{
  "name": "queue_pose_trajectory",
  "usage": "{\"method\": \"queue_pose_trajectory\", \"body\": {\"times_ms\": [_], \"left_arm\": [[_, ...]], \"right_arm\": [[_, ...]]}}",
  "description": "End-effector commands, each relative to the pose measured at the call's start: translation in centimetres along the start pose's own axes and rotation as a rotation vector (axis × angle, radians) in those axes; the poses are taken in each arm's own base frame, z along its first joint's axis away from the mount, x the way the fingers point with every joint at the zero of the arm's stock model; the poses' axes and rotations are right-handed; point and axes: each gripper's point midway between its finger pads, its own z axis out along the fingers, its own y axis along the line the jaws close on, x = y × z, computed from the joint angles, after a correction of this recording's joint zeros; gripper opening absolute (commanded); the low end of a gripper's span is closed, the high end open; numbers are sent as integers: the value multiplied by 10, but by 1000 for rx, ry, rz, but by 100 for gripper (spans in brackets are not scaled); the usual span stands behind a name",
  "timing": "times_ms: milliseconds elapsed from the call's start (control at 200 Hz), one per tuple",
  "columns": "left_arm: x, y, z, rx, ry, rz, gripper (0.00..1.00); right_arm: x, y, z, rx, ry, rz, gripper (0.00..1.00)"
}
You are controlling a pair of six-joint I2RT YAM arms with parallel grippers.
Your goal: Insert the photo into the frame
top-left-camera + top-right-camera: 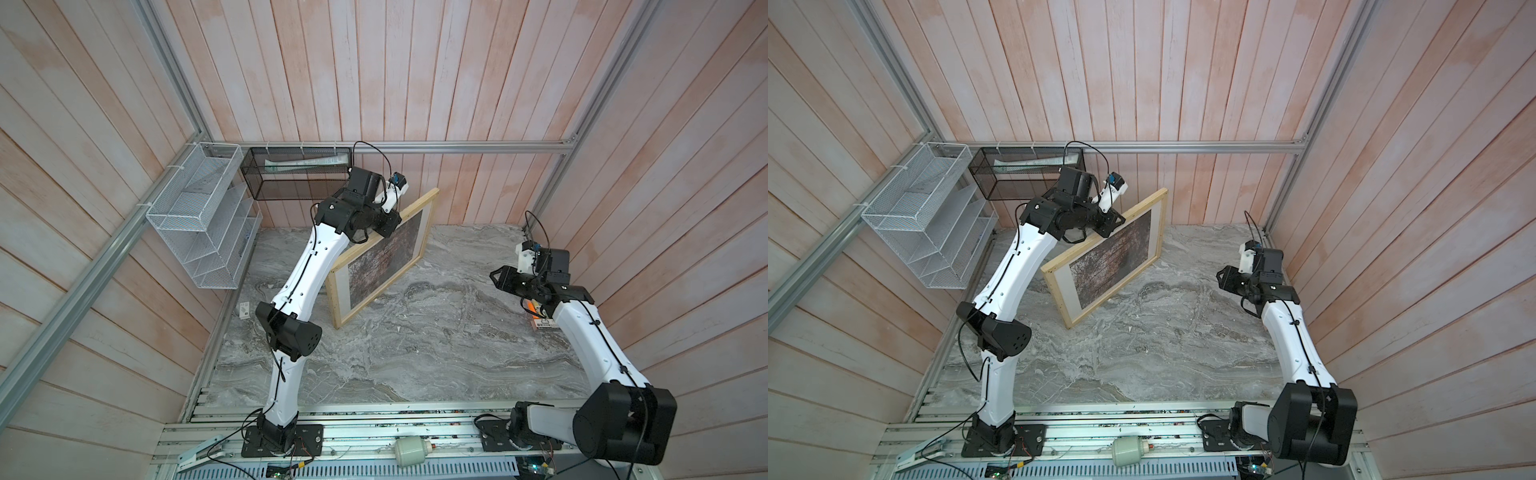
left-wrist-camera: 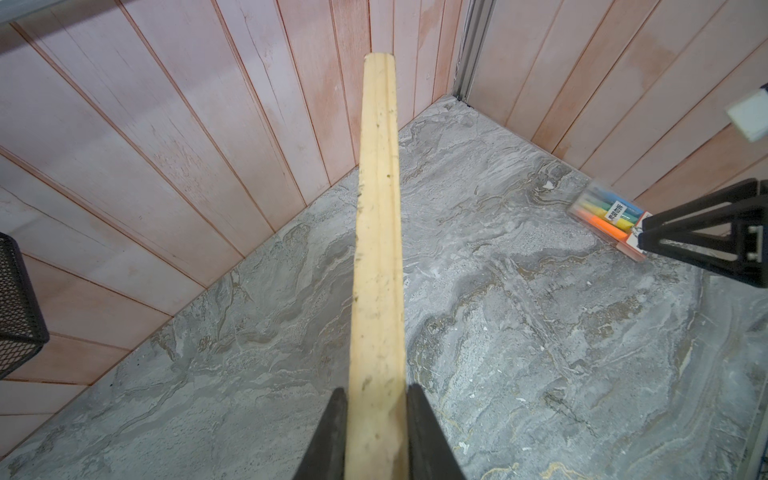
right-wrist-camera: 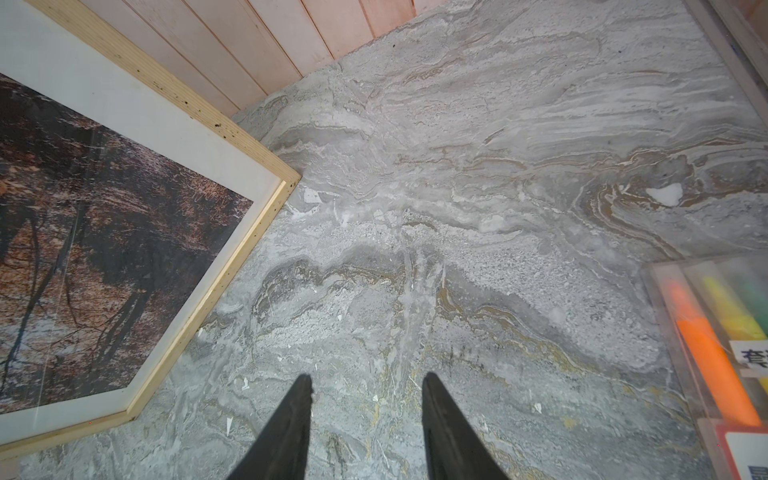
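left gripper point(image 2: 377, 392) clamped on frame point(image 2: 376, 208) top rail, frame tilted, photo point(image 3: 83, 249) inside; right gripper point(image 3: 368, 380) fingers apart, empty, well apart from frame.

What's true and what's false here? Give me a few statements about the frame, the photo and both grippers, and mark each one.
1. The left gripper is clamped on a wooden rail of the frame. True.
2. The frame lies flat on the table. False: it stands tilted up, with its lower rail on the table.
3. The photo shows inside the frame, with a white border around it. True.
4. The right gripper holds the box of highlighters. False: its jaws are open and empty above the table, and the box lies off to the side.
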Motion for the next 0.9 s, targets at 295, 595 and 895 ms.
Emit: {"method": "queue_pose_trajectory", "body": {"times_ms": [295, 595, 895], "left_arm": [[-22, 6, -12, -39, -86, 12, 30], [-14, 9, -4, -43, -58, 13, 34], [-1, 5, 9, -27, -11, 22, 38]], "right_arm": [[1, -2, 5, -9, 6, 10, 45], [2, -3, 6, -7, 9, 11, 45], [3, 0, 9, -30, 18, 15, 45]]}}
